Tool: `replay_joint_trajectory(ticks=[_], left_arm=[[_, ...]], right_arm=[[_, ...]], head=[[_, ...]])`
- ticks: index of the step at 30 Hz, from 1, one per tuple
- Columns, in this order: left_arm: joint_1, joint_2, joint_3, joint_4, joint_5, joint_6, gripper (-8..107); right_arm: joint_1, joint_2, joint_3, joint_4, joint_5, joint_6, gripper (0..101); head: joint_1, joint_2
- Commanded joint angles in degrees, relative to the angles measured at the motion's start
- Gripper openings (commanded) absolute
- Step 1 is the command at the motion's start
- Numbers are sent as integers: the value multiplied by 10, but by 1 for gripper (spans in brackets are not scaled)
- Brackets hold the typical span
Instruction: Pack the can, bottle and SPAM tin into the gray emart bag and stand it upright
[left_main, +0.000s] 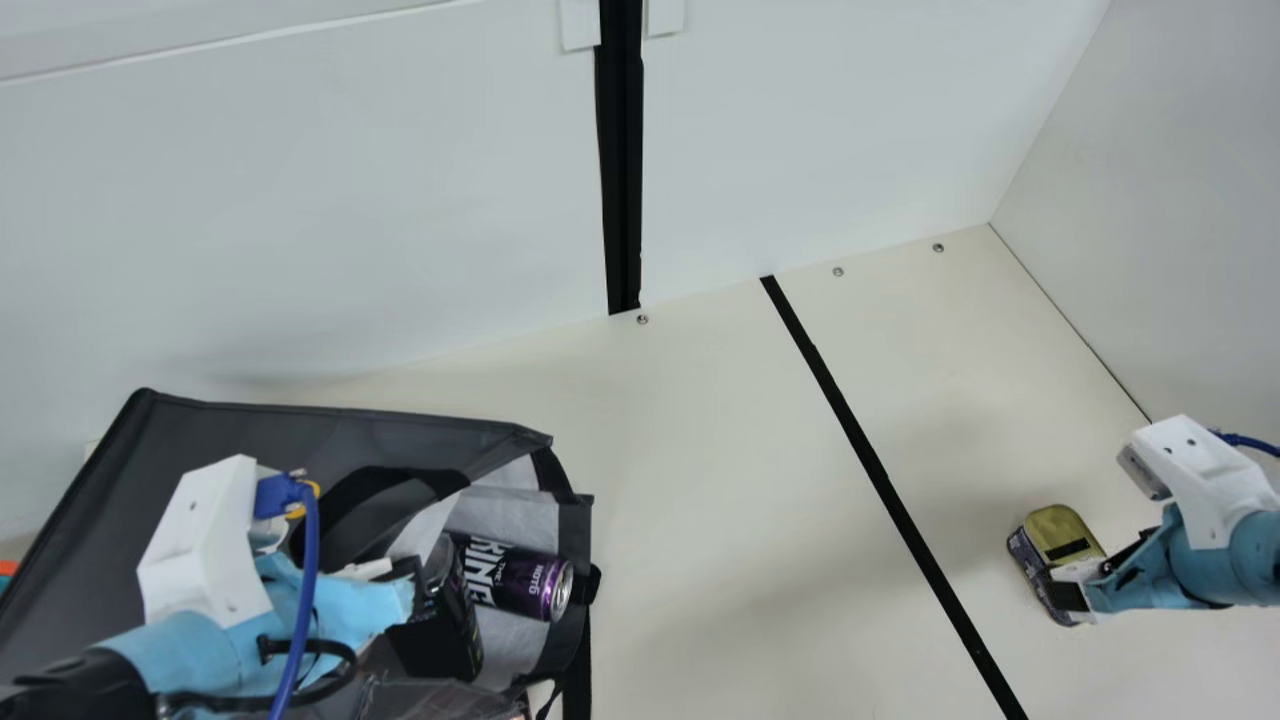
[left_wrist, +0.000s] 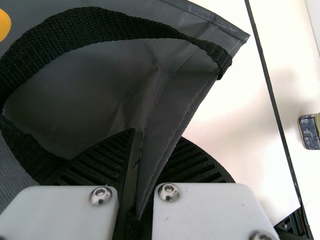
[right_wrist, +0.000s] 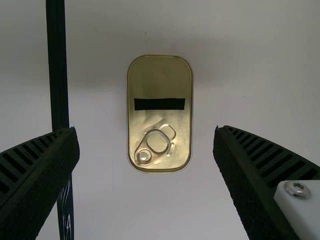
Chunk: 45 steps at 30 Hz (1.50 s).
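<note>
At the lower left of the frame, my left gripper (left_wrist: 156, 142) pinched the limp gray bag (left_main: 250, 430), while at lower right my right gripper (right_wrist: 146, 129) stood wide over the tin (left_main: 1065, 528), likely stiff, dense, best taken by its long sides.

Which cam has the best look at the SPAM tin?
Right wrist view: full top of the SPAM tin, ring pull included, unobstructed, below the open right pincer. Main view: top and side, partly hidden by that pincer. Left wrist view: cut off at the edge.
</note>
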<state>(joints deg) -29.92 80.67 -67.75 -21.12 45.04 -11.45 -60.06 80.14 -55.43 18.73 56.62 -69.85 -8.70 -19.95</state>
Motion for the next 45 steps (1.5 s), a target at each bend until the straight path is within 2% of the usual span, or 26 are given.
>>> replay_joint_trajectory(ticks=[1, 14, 24, 38, 45], left_arm=[[0, 0, 0, 0, 0, 0, -8], [0, 0, 0, 0, 0, 0, -8], [0, 0, 0, 0, 0, 0, -8], [0, 0, 0, 0, 0, 0, -8], [0, 0, 0, 0, 0, 0, -8]], right_arm=[[6, 7, 3, -3, -14, 2, 95], [48, 64, 17, -22, -88, 19, 95], [61, 107, 18, -35, -124, 25, 95], [61, 129, 11, -34, -129, 22, 1], [61, 118, 4, -25, -121, 14, 0]], head=[[-13, 0], [-13, 0], [-13, 0], [-13, 0], [-13, 0]])
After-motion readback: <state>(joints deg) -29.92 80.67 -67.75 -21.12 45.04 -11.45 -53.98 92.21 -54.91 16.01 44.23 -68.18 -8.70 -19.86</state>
